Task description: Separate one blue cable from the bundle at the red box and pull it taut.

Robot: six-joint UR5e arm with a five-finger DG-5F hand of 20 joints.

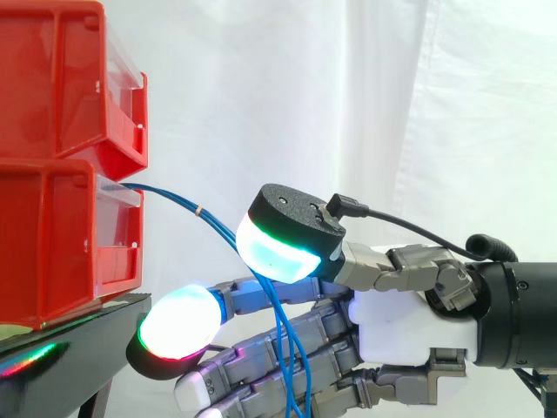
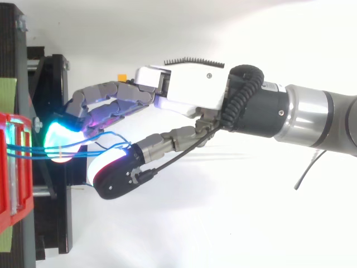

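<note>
Thin blue cables point(image 1: 198, 210) leave lower red box point(image 1: 52, 235) at black stand point(image 1: 78, 335) edge and droop between thumb and fingers point(image 1: 244, 361). Robot hand point(image 1: 409, 326) open, fingers partly curled, nothing pinched. Cables likely limp, light, slick: pinch one strand near box.

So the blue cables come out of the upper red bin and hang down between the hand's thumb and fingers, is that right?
Not quite: the side view shows the blue cables leaving the lower red bin; the rest holds, they hang down through the hand.
</note>
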